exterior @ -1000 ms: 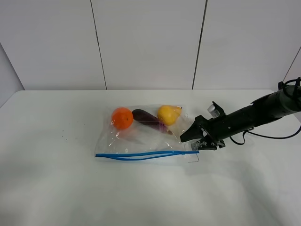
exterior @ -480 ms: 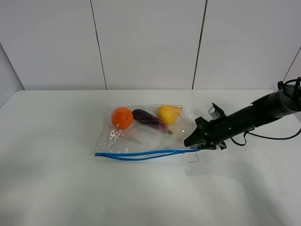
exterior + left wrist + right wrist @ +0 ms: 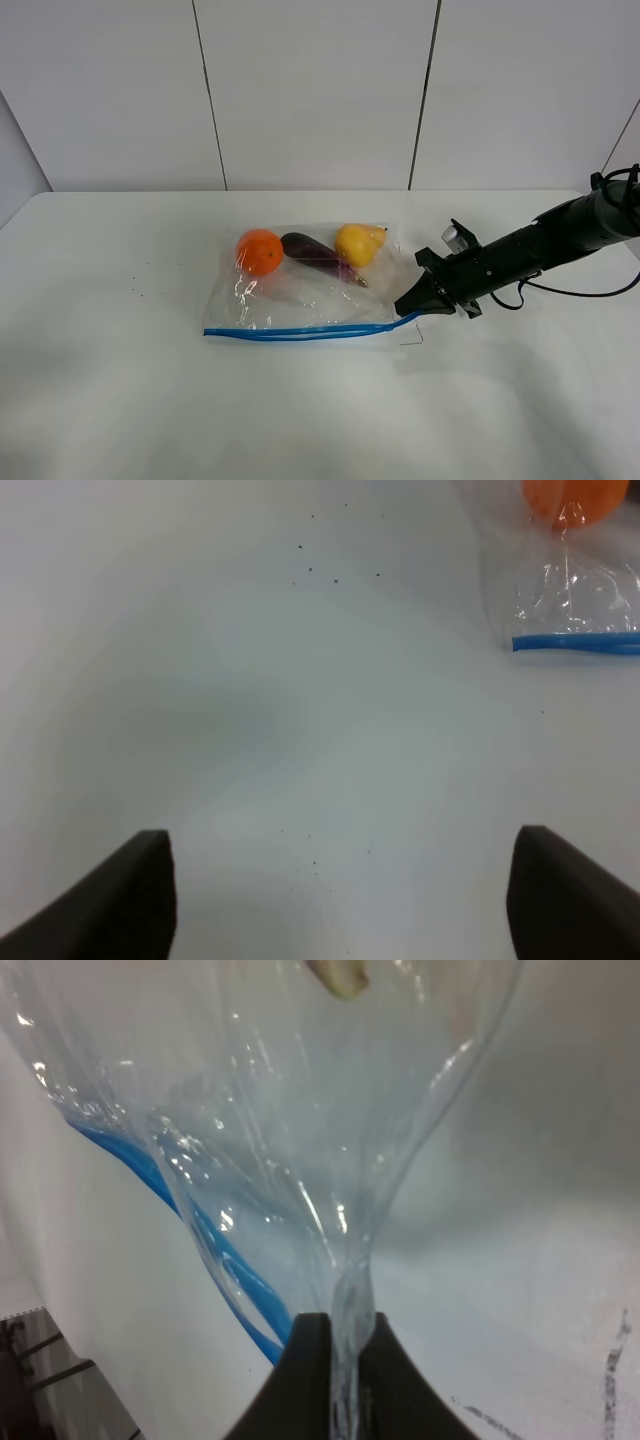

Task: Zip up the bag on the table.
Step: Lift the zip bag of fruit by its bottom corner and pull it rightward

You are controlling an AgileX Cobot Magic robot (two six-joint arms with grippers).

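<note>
The clear zip bag (image 3: 300, 285) lies in the middle of the table (image 3: 120, 400), its blue zipper strip (image 3: 300, 331) along the edge toward the table's front. The right gripper (image 3: 410, 303) is clenched on the bag's corner film, seemingly at the strip's end. The left gripper (image 3: 342, 895) hangs spread wide over the table, grasping nothing.

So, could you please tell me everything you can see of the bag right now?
The bag is clear, crinkly plastic, lying on the white table. A blue zipper strip runs along its near edge, its two tracks looking slightly parted. Inside, toward the far edge, sit an orange, a purple eggplant and a yellow pear. The right gripper pinches the zipper-end corner, which is raised slightly.
</note>
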